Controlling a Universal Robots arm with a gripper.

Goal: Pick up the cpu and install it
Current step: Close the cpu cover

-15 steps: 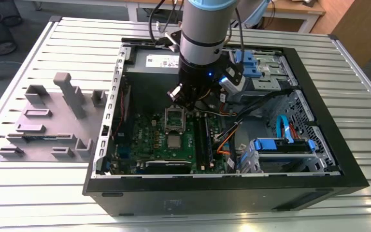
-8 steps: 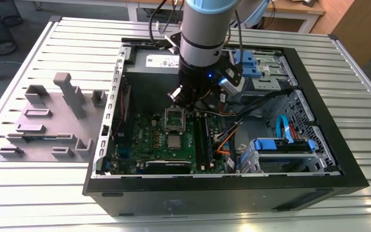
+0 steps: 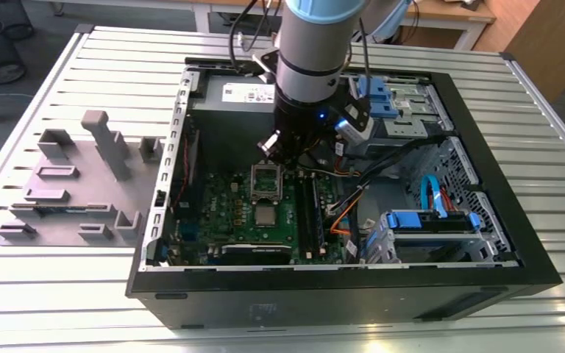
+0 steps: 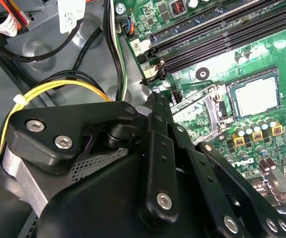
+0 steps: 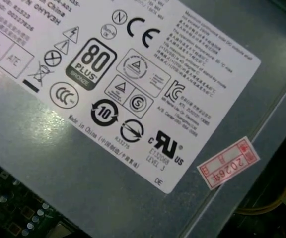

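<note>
So the gripper (image 3: 274, 151) is hanging inside the open PC case (image 3: 518, 250), low over the top part of the motherboard (image 3: 233, 213), right above the dark socket frame (image 3: 267, 179). In the second wrist view you mostly get the black linkage of the gripper (image 4: 155, 106) up close, with its tip pointing down near the hinged socket frame (image 4: 202, 106), but honestly I can't tell whether the fingers are apart or together, and nothing looks to be carried between them as far as I can see.

The cpu (image 3: 264, 215) is sitting flat on the green board, a silvery square just below the frame in the exterior view, apart from the gripper. The second wrist view shows the cpu (image 4: 255, 95) too, lying in a dark square surround next to the frame, with a row of small round capacitors (image 4: 254, 134) beside it and the long black memory slots (image 4: 217, 29) on the other side.

Going further out: a yellow cable (image 4: 58, 89) loops past the gripper body, and the first wrist view looks straight at the grey power supply (image 5: 108, 198) with its white label (image 5: 133, 84). In the exterior view, blue drive brackets (image 3: 430, 220) sit on the exterior view's right of the case, and lilac-grey holder blocks (image 3: 76, 184) stand on the slatted metal table (image 3: 27, 294) to the exterior view's left.
</note>
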